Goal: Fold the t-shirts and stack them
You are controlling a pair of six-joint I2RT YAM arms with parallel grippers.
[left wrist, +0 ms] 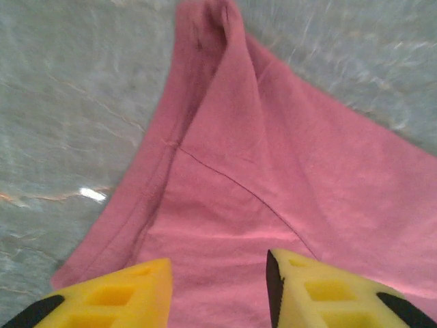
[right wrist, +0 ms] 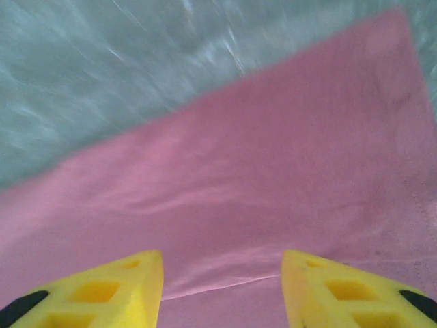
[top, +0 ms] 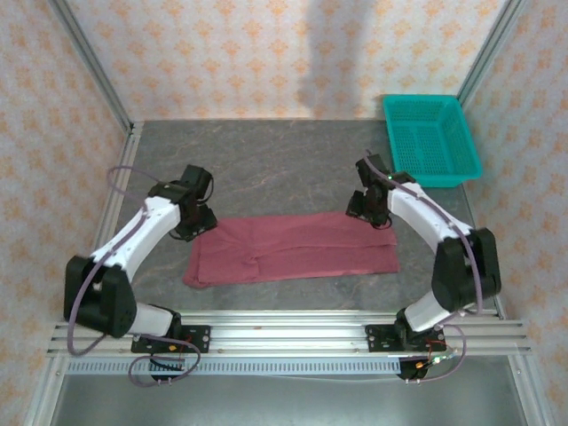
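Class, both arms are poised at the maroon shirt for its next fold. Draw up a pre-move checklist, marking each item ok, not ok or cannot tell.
1. Left gripper open above the t-shirt: ok.
2. Right gripper open above the cloth: ok.
3. Shirt lies as one long strip on the table: ok.
4. Cloth smooth at the left end: not ok, a raised ridge runs through it in the left wrist view.
5. Teal basket apart from the shirt: ok.
6. Fingertips touching the cloth: cannot tell.

Open grey tabletop (top: 293, 169) all round the flat t-shirt (top: 293, 248); teal basket (top: 430, 139) in far right corner
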